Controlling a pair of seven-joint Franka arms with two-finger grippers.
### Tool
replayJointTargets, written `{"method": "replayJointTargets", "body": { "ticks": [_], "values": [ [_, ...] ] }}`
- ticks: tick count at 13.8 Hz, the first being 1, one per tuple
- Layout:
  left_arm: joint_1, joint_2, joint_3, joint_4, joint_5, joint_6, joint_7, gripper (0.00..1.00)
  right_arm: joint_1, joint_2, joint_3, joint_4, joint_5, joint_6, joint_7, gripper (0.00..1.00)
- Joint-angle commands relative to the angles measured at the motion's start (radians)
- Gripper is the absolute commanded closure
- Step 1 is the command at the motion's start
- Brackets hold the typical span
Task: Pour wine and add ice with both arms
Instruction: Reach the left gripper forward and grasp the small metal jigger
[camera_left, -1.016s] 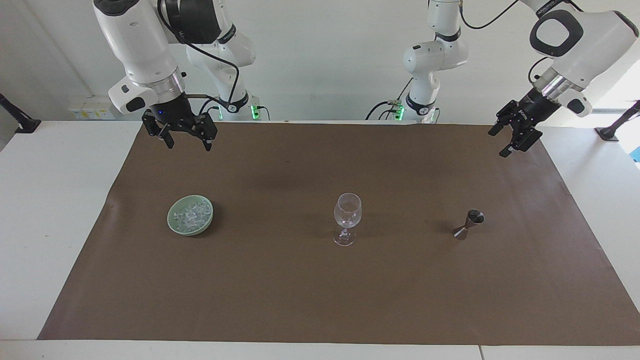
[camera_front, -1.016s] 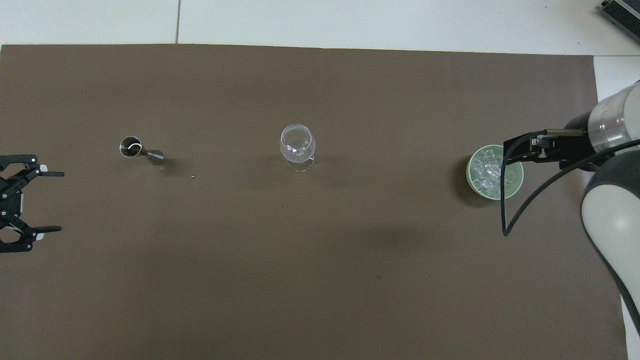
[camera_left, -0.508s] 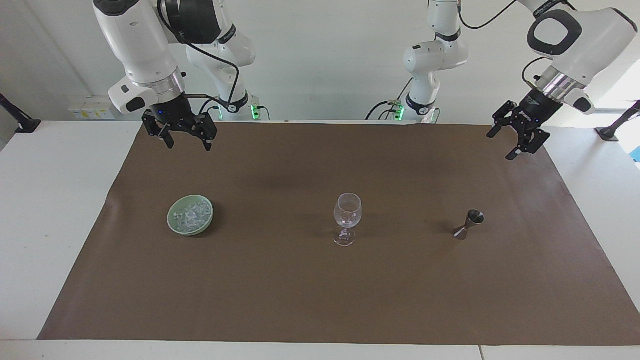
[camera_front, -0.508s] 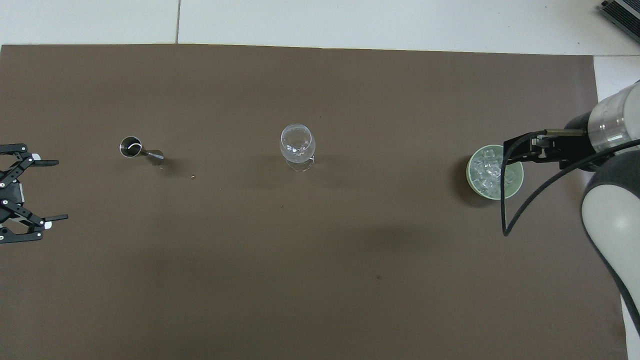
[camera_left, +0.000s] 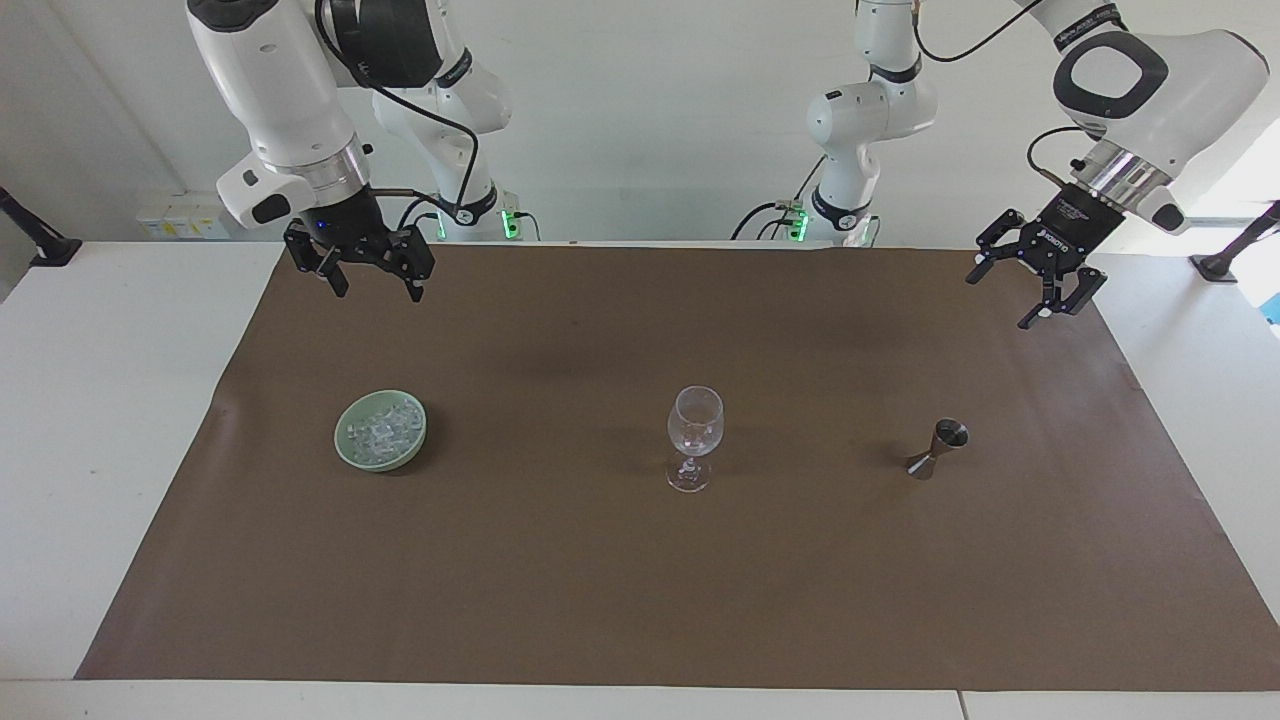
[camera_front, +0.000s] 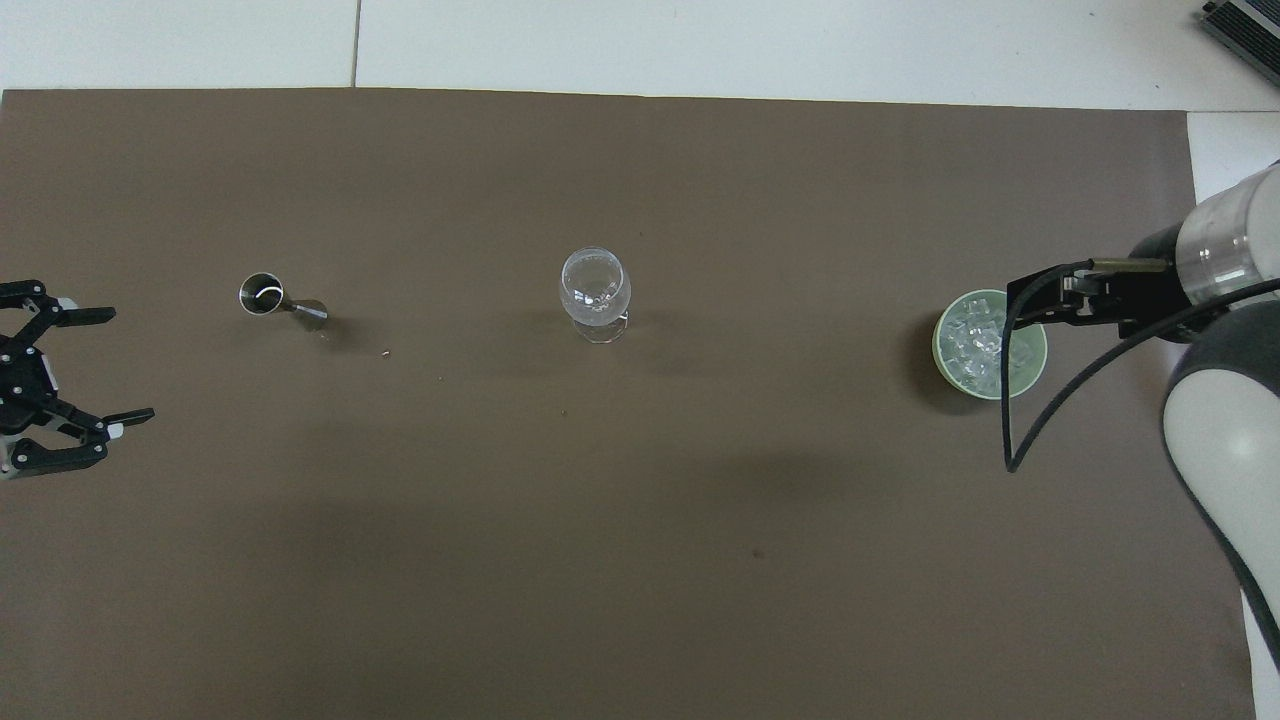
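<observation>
A brown mat (camera_left: 640, 560) is spread over a white table (camera_left: 120, 400), and 3 items are set in a row across its middle, well apart from one another. A clear wine glass (camera_left: 694, 436) stands upright at the centre — placed, it seems, where either arm can reach it. A small metal jigger (camera_left: 938, 449) stands toward the left arm's end of the table; any wine in it cannot be made out. A pale green bowl (camera_left: 380, 430) holding the ice (camera_left: 383, 428) — small clear chunks — is set toward the right arm's end. The glass appears empty, so neither pouring nor icing looks begun.

The left gripper (camera_left: 1010, 297) is held in the air over the mat's edge near the robots, at the jigger's end, its 2 fingers spread apart and nothing between them. It is tilted down toward the mat, probably in readiness to reach for the jigger. The right gripper (camera_left: 378, 283) is held over the mat on the robots' side of the bowl, also spread wide and empty. Each item seems laid on the side of the arm meant to handle it, so that the arms need not cross.
</observation>
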Motion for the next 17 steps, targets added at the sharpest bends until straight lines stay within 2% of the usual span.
{"method": "replayJointTargets", "body": {
  "ticks": [1, 6, 9, 12, 14, 16, 17],
  "values": [
    [-0.003, 0.021, 0.001, -0.023, -0.070, 0.041, -0.037, 0.00, -0.007, -0.013, 0.004, -0.013, 0.011, -0.001, -0.021, 0.00],
    [0.036, 0.024, 0.004, -0.054, -0.165, 0.076, -0.042, 0.00, -0.007, -0.013, 0.004, -0.013, 0.011, -0.003, -0.021, 0.00],
    [0.028, 0.048, 0.003, -0.115, -0.312, 0.145, -0.035, 0.00, -0.007, -0.013, 0.004, -0.014, 0.011, -0.003, -0.021, 0.00],
    [0.016, 0.073, 0.001, -0.159, -0.352, 0.200, -0.029, 0.00, -0.007, -0.013, 0.004, -0.014, 0.011, -0.003, -0.021, 0.00],
    [0.017, 0.090, 0.001, -0.166, -0.374, 0.197, 0.015, 0.00, -0.007, -0.013, 0.004, -0.014, 0.011, -0.001, -0.021, 0.00],
    [0.033, 0.124, 0.003, -0.186, -0.484, 0.191, 0.125, 0.00, -0.007, -0.013, 0.004, -0.014, 0.011, -0.001, -0.021, 0.00],
    [0.034, 0.147, 0.003, -0.186, -0.496, 0.190, 0.180, 0.00, -0.007, -0.013, 0.004, -0.014, 0.011, -0.001, -0.021, 0.00]
  ]
}}
